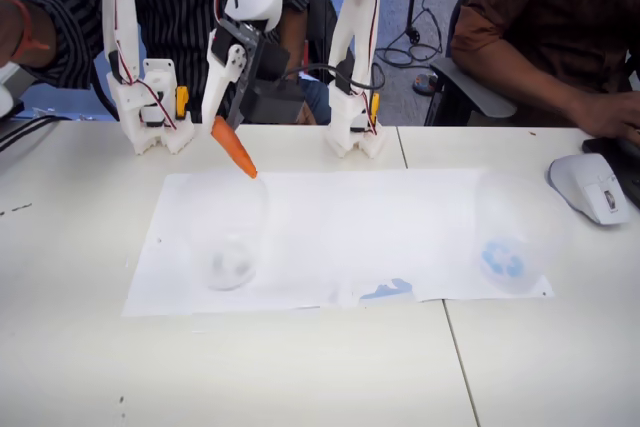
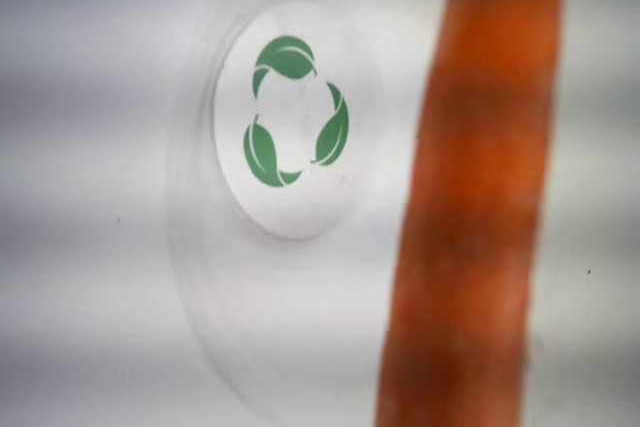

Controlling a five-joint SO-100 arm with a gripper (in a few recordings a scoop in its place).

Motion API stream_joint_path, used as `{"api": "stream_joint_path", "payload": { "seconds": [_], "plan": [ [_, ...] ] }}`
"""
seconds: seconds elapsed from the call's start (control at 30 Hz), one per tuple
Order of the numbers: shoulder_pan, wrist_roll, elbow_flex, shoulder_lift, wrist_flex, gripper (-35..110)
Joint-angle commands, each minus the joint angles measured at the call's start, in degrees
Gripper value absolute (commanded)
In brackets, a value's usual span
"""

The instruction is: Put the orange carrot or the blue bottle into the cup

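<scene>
The orange carrot (image 1: 236, 151) hangs tilted in the air, its tip over the far rim of the cup (image 1: 228, 232). My gripper (image 1: 215, 113) is shut on the carrot's upper end. The cup is a clear tumbler standing on the left part of a white sheet (image 1: 330, 227). In the wrist view the carrot (image 2: 470, 197) is a blurred orange bar at the right. Left of it, I look down into the cup (image 2: 200, 277), which has a green leaf mark on its base. A small blue shape (image 1: 388, 290) lies at the sheet's front edge; I cannot tell whether it is the blue bottle.
A second clear cup (image 1: 513, 235) with a blue symbol at its base stands at the sheet's right end. A white computer mouse (image 1: 590, 187) lies at the table's far right, near a person's hand (image 1: 610, 112). People sit behind the table.
</scene>
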Motion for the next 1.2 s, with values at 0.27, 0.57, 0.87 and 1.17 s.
{"api": "stream_joint_path", "payload": {
  "seconds": [0.27, 0.57, 0.87, 1.17],
  "plan": [
    [1.1, 0.5, -9.1, -1.1, -0.1, 11],
    [1.4, 0.4, -17.1, -7.9, 4.0, 12],
    [-1.1, 0.4, -28.6, -14.8, 12.7, 12],
    [-1.0, 0.4, -36.0, -20.3, 17.7, 12]
  ]
}}
